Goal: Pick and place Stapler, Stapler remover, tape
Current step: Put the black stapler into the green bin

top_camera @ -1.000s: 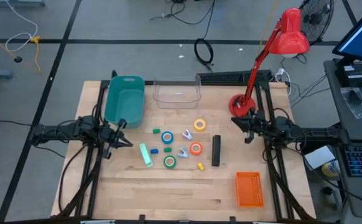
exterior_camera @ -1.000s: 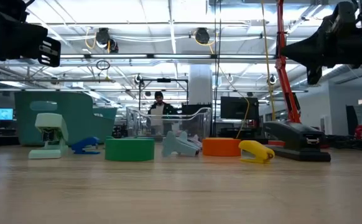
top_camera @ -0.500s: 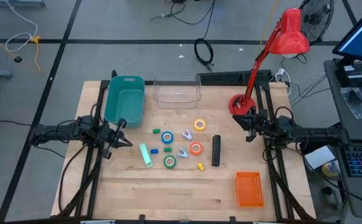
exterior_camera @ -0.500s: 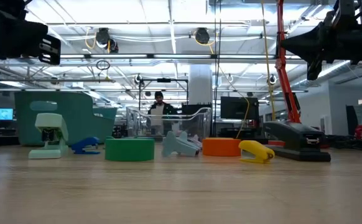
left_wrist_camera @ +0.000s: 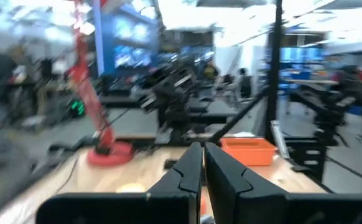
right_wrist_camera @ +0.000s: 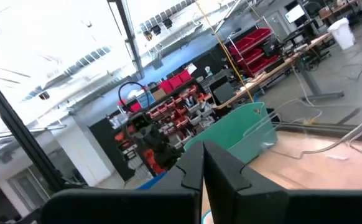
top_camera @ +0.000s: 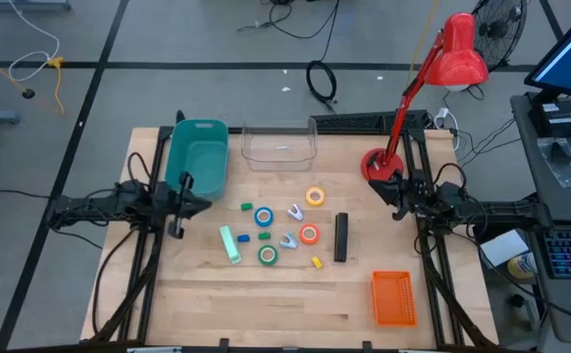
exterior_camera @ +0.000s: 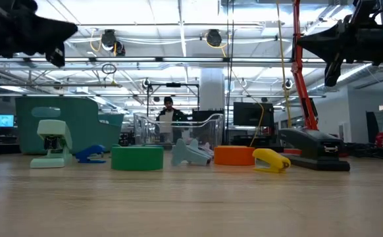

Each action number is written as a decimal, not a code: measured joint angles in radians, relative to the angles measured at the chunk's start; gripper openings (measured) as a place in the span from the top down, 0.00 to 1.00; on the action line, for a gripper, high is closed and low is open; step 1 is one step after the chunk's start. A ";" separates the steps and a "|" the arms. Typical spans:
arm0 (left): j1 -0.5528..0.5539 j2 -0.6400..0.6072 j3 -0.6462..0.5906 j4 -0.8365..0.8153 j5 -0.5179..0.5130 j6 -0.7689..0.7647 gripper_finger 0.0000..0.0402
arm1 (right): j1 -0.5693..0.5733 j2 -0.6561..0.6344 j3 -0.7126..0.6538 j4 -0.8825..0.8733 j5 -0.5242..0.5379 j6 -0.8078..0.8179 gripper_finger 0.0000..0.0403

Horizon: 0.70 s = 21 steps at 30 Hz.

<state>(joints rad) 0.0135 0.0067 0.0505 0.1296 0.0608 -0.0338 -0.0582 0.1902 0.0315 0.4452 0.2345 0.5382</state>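
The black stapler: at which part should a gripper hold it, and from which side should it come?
Probably across the middle of the black stapler, coming straight down. It lies flat as a long, narrow bar, so its long sides give the fingers parallel faces. The right gripper is nearer and shut, so it must open first.

Across my table I see a teal bin (top_camera: 196, 155) beside a clear plastic tray (top_camera: 279, 144), and a red desk lamp (top_camera: 459, 51) standing at the far right corner. An orange basket (top_camera: 393, 297) sits near the front edge.
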 joint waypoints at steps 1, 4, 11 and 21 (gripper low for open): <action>0.000 0.000 0.000 -0.004 -0.008 -0.014 0.94 | 0.000 0.000 0.000 0.000 -0.001 0.000 0.99; -0.001 0.000 0.000 -0.003 -0.009 -0.021 0.94 | 0.000 0.000 0.000 -0.001 -0.003 0.000 0.99; -0.002 0.000 0.000 0.007 0.017 -0.028 0.94 | 0.000 0.000 0.000 -0.001 0.000 0.000 0.99; -0.002 0.000 0.000 0.056 0.017 -0.030 0.94 | 0.000 0.000 0.000 -0.001 0.000 -0.001 0.99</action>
<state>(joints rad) 0.0114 0.0067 0.0505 0.1856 0.0776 -0.0635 -0.0582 0.1902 0.0315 0.4444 0.2348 0.5372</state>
